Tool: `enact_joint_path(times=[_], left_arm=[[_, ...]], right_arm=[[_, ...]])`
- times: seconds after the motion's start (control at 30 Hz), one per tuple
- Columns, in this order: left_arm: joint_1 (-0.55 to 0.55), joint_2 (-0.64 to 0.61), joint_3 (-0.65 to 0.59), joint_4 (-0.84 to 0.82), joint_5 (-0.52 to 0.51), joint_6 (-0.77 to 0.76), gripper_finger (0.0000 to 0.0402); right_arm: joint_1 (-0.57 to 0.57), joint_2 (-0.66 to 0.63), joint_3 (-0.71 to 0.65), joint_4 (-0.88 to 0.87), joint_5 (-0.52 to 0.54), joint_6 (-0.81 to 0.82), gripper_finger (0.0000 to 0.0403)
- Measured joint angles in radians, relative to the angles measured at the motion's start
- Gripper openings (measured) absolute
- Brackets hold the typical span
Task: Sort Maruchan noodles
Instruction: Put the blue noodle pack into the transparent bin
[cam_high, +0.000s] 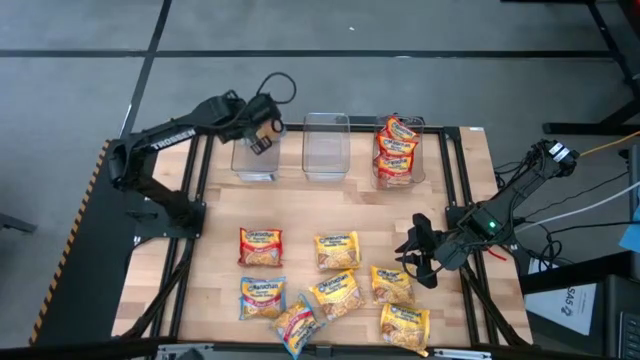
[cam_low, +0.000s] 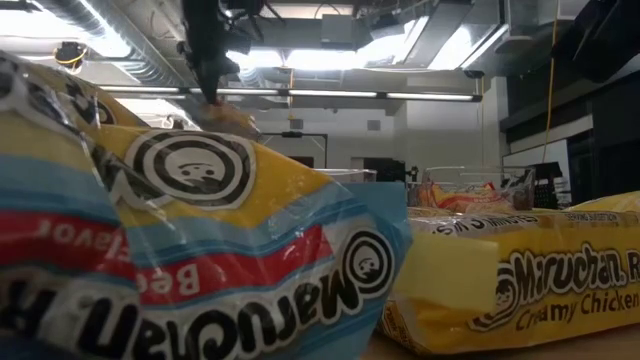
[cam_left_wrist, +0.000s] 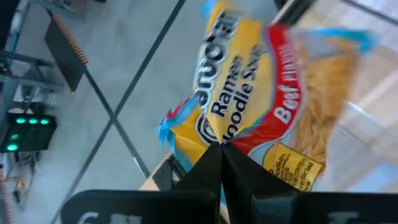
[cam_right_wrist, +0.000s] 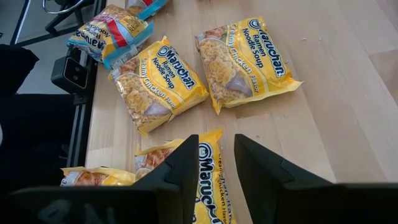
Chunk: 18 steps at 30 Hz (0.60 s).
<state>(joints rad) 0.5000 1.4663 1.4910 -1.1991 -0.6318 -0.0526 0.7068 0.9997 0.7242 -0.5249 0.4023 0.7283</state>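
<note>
High view: loose Maruchan noodles (cam_high: 338, 250), yellow, red and blue wrappers, lie on the counter (cam_high: 300, 215) before three clear bins; right bin (cam_high: 400, 152) holds red packets, middle bin (cam_high: 326, 146) apparently empty. Left wrist view: left pincer (cam_left_wrist: 221, 149) clamps a beef packet (cam_left_wrist: 261, 99). Right wrist view: right pincer (cam_right_wrist: 216, 163) parted above a yellow packet (cam_right_wrist: 208, 186).

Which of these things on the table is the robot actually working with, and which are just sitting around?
Part of the job:
- beef packet, pinched by the left gripper over the left bin
- loose noodle packets
- sorted packets in the right bin
- middle bin
- right gripper, open above the packets

Just lying about:
- cables beside the table
</note>
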Motion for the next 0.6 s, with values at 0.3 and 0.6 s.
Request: enact_joint_path(times=[0.3, 0.6], left_arm=[[0.073, 0.076, 0.000, 0.023, 0.023, 0.054, 0.0000], [0.085, 0.176, -0.001, 0.006, 0.031, 0.063, 0.0000]], right_arm=[[0.000, 0.000, 0.000, 0.001, -0.001, 0.000, 0.0106], [0.000, 0.000, 0.000, 0.000, -0.001, 0.000, 0.0106]])
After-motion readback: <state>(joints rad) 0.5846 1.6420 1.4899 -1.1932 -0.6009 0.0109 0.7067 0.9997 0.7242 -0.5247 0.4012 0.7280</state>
